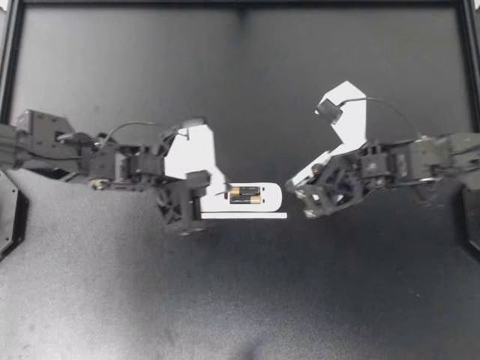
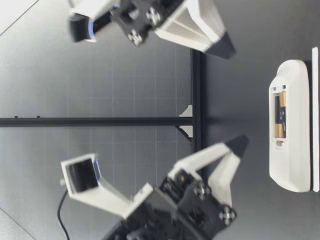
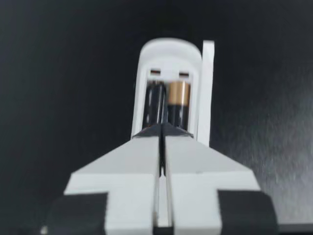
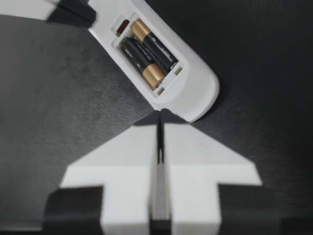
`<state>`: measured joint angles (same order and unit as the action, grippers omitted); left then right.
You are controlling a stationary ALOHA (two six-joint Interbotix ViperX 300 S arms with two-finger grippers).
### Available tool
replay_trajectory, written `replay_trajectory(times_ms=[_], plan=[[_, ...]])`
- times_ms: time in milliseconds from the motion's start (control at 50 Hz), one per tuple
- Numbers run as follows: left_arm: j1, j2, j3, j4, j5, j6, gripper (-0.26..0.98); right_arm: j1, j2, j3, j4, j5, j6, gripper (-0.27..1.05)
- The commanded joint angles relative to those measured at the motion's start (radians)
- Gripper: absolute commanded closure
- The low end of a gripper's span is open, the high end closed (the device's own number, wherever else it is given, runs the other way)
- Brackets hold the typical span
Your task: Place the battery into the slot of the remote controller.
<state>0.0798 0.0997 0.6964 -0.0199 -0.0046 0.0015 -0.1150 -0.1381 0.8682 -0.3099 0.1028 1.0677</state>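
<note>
A white remote lies on the black table with its back open. Two batteries sit side by side in its slot, also clear in the left wrist view and the right wrist view. My left gripper is shut and empty, its tips hovering over the near end of the slot. My right gripper is shut and empty too, with its tips just off the remote's rounded end. In the low view both grippers, left and right, hang to the left of the remote.
The thin white battery cover lies flat along the remote's near side, seen beside it in the left wrist view and on the table in the low view. A black frame rail runs along the table's far edge.
</note>
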Motion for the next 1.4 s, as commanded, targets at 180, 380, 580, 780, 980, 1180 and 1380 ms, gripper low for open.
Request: replay_trajectory(times_ms=[180,380,580,780,980,1180,1380], plan=[[-0.015,0.060,-0.094,-0.002,-0.003,-0.002,0.90,-0.012,-0.029,-0.002,-0.044,0.061,-0.003,0.91],[-0.017,0.109,-0.137,-0.002,0.035,0.000,0.90,-0.012,-0.029,0.000,-0.044,0.061,-0.003,0.91],[-0.017,0.156,-0.163,-0.002,0.055,-0.002,0.90,-0.014,-0.028,0.000,-0.044,0.060,-0.003,0.91],[-0.017,0.187,-0.164,-0.003,0.057,-0.005,0.90,-0.014,-0.028,0.000,-0.044,0.055,-0.003,0.91],[-0.017,0.137,-0.152,-0.015,0.057,-0.006,0.90,-0.014,-0.049,-0.008,-0.072,0.031,-0.011,0.91],[-0.020,-0.002,-0.115,-0.015,0.041,-0.006,0.90,-0.012,-0.087,-0.031,-0.236,-0.025,-0.044,0.91],[-0.020,-0.135,-0.038,-0.015,-0.014,-0.009,0.90,-0.012,-0.112,-0.054,-0.391,-0.094,-0.121,0.91]])
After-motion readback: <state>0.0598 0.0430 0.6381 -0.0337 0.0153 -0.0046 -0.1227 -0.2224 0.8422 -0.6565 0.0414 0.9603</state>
